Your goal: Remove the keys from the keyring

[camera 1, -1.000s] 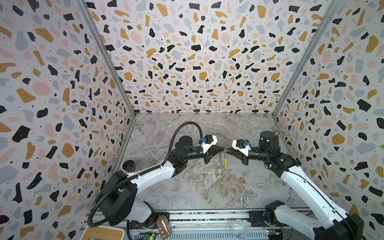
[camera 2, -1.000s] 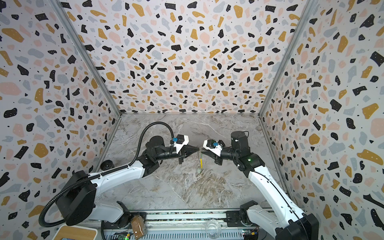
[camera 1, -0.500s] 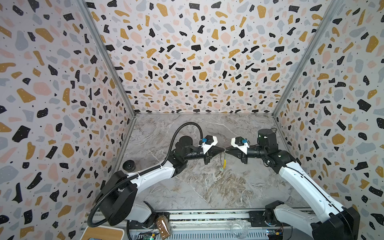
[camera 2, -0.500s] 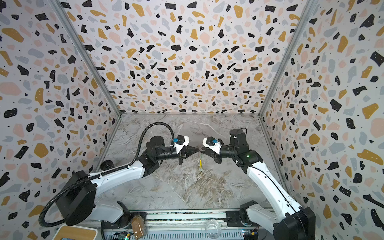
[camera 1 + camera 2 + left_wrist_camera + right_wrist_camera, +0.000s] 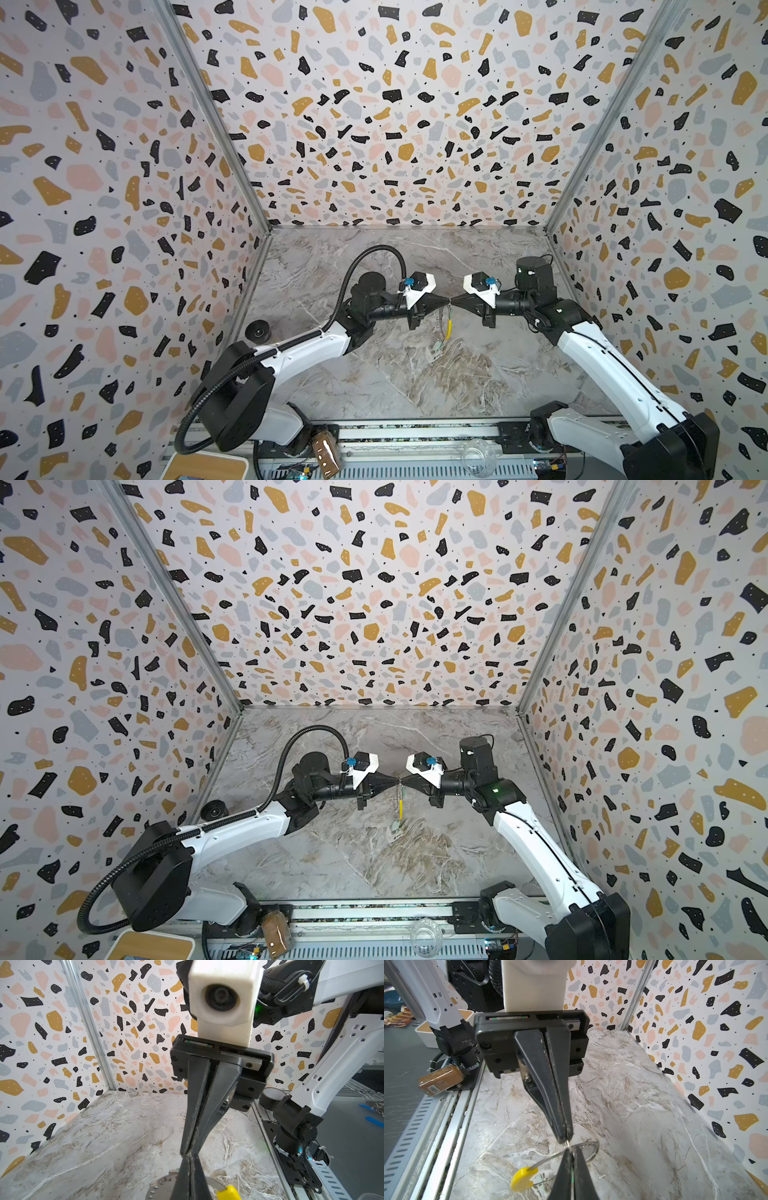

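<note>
Meet tip to tip above the grey marbled floor [image 5: 365, 386]. Black left gripper [image 5: 445, 300]: fingers pressed together, pinching the thin grey dotted metal keyring [image 5: 159, 1185] with its yellow sleeve [image 5: 521, 1180]. Black right gripper [image 5: 454, 301]: fingers pressed together; on what, cannot tell. Dangles beneath both tips, pale-tagged silvery key [image 5: 437, 346] lowest.

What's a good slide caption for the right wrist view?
Tip to tip: the left gripper and right gripper, both shut, meet at the keyring, its yellow sleeve above the marble tabletop.
</note>
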